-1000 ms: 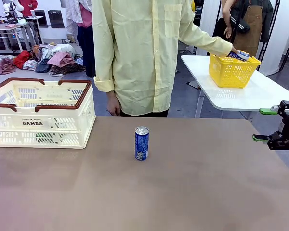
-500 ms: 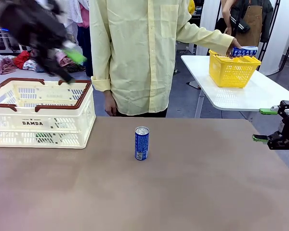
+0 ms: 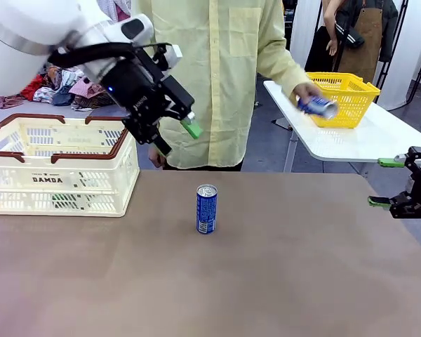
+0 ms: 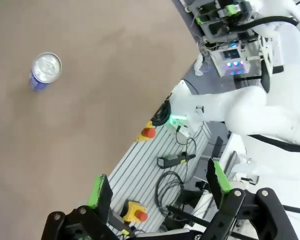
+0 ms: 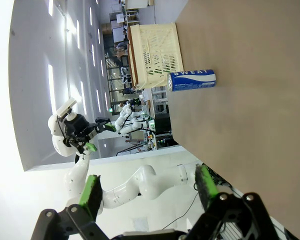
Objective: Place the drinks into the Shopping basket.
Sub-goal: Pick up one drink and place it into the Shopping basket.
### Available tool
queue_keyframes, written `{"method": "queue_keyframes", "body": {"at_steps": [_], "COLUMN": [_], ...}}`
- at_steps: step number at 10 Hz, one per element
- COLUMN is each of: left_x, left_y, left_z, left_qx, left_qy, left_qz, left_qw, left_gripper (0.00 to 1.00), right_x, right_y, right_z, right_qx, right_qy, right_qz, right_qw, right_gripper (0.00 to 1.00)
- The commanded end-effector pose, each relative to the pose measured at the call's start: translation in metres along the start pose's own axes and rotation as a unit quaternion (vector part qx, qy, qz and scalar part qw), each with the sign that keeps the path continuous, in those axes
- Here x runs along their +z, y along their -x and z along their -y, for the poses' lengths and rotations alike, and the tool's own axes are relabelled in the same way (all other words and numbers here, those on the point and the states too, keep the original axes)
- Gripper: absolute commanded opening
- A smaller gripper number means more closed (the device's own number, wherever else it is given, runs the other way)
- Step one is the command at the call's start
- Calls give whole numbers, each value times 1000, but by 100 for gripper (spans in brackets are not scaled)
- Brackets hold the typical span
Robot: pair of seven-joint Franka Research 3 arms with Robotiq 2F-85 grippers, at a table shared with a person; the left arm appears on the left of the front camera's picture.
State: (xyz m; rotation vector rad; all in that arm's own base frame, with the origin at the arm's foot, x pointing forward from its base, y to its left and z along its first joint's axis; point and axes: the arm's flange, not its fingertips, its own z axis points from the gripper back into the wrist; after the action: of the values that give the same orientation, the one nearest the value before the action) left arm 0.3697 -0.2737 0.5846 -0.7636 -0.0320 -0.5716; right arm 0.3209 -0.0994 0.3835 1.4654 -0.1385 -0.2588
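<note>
While it stands upright at mid-table (image 3: 302,281), long axis vertical and silver top up, the blue can (image 3: 206,208) is alone. At ten o'clock from it sits the Shopping basket (image 3: 59,165); a greenish patch shows through its slots, too dim to name. At two o'clock a person's hand (image 3: 304,92) holds a second can (image 3: 319,107) tipped sideways beside the yellow basket (image 3: 345,98), whose contents I cannot make out. My left gripper (image 3: 177,138) hangs at eleven o'clock with its fingers apart. My right gripper (image 3: 384,182), also spread, is at three o'clock.
</note>
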Motion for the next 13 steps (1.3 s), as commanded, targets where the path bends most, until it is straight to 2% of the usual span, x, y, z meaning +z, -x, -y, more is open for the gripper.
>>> {"method": "queue_keyframes", "body": {"at_steps": [1, 2, 3, 4, 5, 6, 7, 8, 9, 10, 12, 13], "left_x": [28, 0, -35, -61, -71, -60, -13, 61, 107, 137, 170, 178], "left_y": [14, 0, -30, -51, -55, -49, -23, 31, 78, 120, 197, 236], "left_z": [4, 0, -9, -19, -21, -26, -42, -73, -105, -138, -194, -222], "left_qx": [-13, 0, 61, 75, 78, 74, 51, 27, 60, 120, 187, 201], "left_qy": [9, 0, -49, -52, -61, -55, -9, 46, 57, 73, 124, 151], "left_qz": [-2, 0, -46, -72, -80, -89, -100, -94, -49, 15, 121, 159], "left_qw": [1000, 1000, 996, 993, 992, 992, 994, 994, 995, 990, 967, 955], "left_gripper": [100, 100, 100, 100, 100, 100, 100, 100, 100, 100, 100, 100], "right_x": [-1, -1, -1, -1, -1, -1, -1, -1, -1, -1, -1, -1], "right_y": [-1, -1, -1, -1, -1, -1, -1, -1, -1, -1, -1, -1], "right_z": [-4, -4, -4, -4, -4, -4, -4, -4, -4, -4, -4, -4], "right_qx": [-3, -3, -3, -3, -3, -3, -3, -3, -3, -3, -3, -3], "right_qy": [-5, -5, -5, -5, -5, -5, -5, -5, -5, -5, -5, -5], "right_qz": [6, 6, 6, 6, 6, 6, 6, 6, 6, 6, 6, 6], "right_qw": [1000, 1000, 1000, 1000, 1000, 1000, 1000, 1000, 1000, 1000, 1000, 1000], "right_gripper": [100, 100, 100, 100, 100, 100, 100, 100, 100, 100, 100, 100]}}
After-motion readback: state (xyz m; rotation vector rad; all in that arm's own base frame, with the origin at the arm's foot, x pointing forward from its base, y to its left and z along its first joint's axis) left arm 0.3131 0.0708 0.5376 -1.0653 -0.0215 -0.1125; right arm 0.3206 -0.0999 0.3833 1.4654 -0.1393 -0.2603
